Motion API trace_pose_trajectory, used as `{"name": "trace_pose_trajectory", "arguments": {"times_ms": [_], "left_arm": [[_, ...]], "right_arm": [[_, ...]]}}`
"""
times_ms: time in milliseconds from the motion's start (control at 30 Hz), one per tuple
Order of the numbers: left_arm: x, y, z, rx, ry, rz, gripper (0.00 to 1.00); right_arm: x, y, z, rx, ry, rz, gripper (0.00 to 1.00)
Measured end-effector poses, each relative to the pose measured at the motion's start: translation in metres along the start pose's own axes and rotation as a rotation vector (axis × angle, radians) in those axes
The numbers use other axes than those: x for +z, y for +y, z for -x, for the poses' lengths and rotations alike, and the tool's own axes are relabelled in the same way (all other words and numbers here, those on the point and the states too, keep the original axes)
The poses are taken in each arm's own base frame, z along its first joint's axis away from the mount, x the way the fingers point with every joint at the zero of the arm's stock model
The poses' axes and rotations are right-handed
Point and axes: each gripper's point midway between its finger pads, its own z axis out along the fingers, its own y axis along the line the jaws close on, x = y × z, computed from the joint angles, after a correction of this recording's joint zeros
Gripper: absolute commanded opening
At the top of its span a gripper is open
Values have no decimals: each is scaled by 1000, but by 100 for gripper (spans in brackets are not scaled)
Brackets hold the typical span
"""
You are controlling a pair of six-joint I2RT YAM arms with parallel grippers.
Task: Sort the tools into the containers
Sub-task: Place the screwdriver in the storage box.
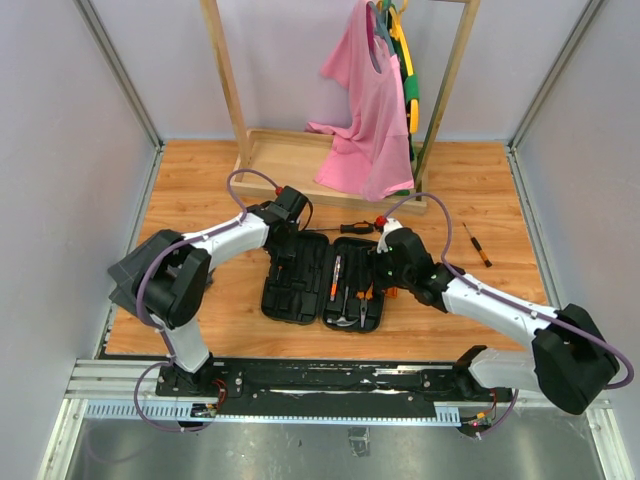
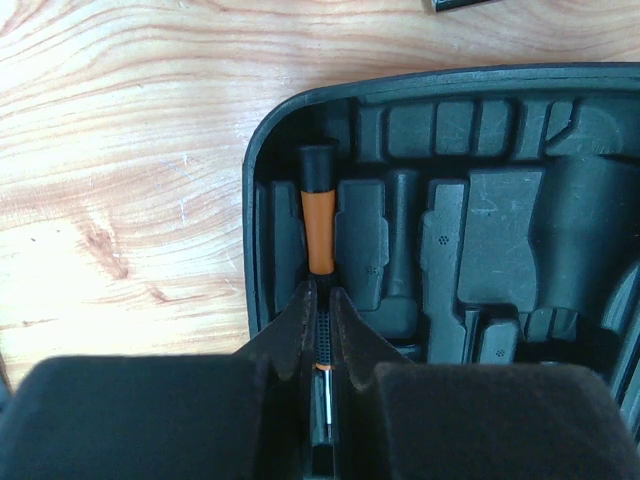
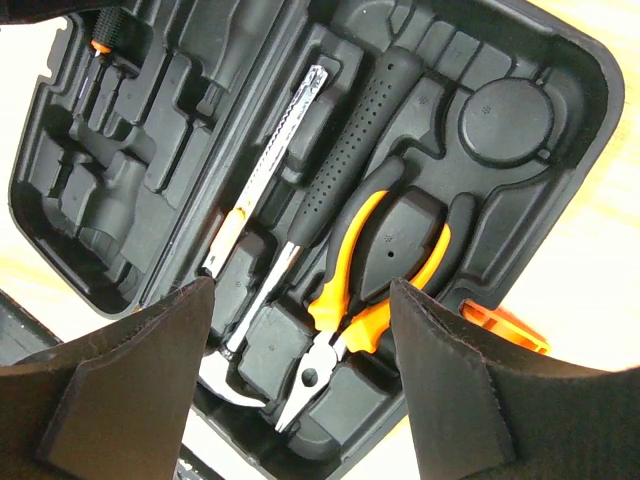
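The black tool case (image 1: pixel 292 292) lies open on the bench (image 1: pixel 190 190), just beyond the arm bases. Over its right half hangs the right gripper (image 3: pixel 300 290), released, its jaws wide apart and holding nothing. Beneath it the claw hammer (image 3: pixel 350 150), the orange-handled pliers (image 3: pixel 372 285) and a slim steel tool (image 3: pixel 275 160) sit in their moulded slots, with the orange latch (image 3: pixel 505 328) at the case's edge.

At the far left corner of the case the left gripper (image 2: pixel 320 305) is clenched on the handle of a screwdriver (image 2: pixel 319 215), which lies in the outermost slot beside the case wall. Its long axis runs straight away from the gripper, black-capped handle end farthest, in line with the slot, so letting go looks like the step due.

Beyond the case a small dark tool (image 1: pixel 352 228) lies on the bench. A loose screwdriver (image 1: pixel 476 245) lies slantwise at the far right, well apart from the case, and the right arm is nearer to it.
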Motion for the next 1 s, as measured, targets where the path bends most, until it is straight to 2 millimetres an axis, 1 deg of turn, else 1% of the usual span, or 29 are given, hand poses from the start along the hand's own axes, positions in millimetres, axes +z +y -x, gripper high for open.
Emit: {"name": "trace_pose_trajectory", "arguments": {"times_ms": [67, 133, 200, 300, 367, 500, 633, 700, 800, 867, 1000], "left_arm": [[-4, 0, 2, -7, -8, -1, 23], [-10, 0, 9, -15, -23, -6, 31], [-14, -3, 11, -21, -18, -17, 36], [-23, -15, 4, -20, 26, -74, 37], [-29, -21, 3, -20, 45, -103, 37], [-45, -32, 17, -35, 13, -168, 38], [-70, -32, 32, -59, -73, -218, 37], [-83, -26, 39, -84, -129, -236, 37], [-91, -10, 44, -137, -192, -236, 37], [-89, 4, 41, -181, -212, -222, 37], [-74, 27, 24, -251, -209, -161, 38]], "right_arm": [[-1, -1, 2, 2, -6, -1, 72], [-3, 0, 4, 2, -14, 1, 72], [-6, 1, 6, 1, -22, 4, 72], [-9, 2, 8, 0, -30, 8, 72], [-12, 2, 9, 0, -34, 8, 72], [-15, 2, 11, 0, -44, 5, 72], [-21, -2, 13, 0, -63, -17, 73], [-26, -7, 12, 2, -71, -44, 73], [-32, -19, 10, 15, -85, -109, 73], [-35, -29, 8, 30, -87, -163, 71], [-36, -53, 2, 76, -73, -255, 67]]}}
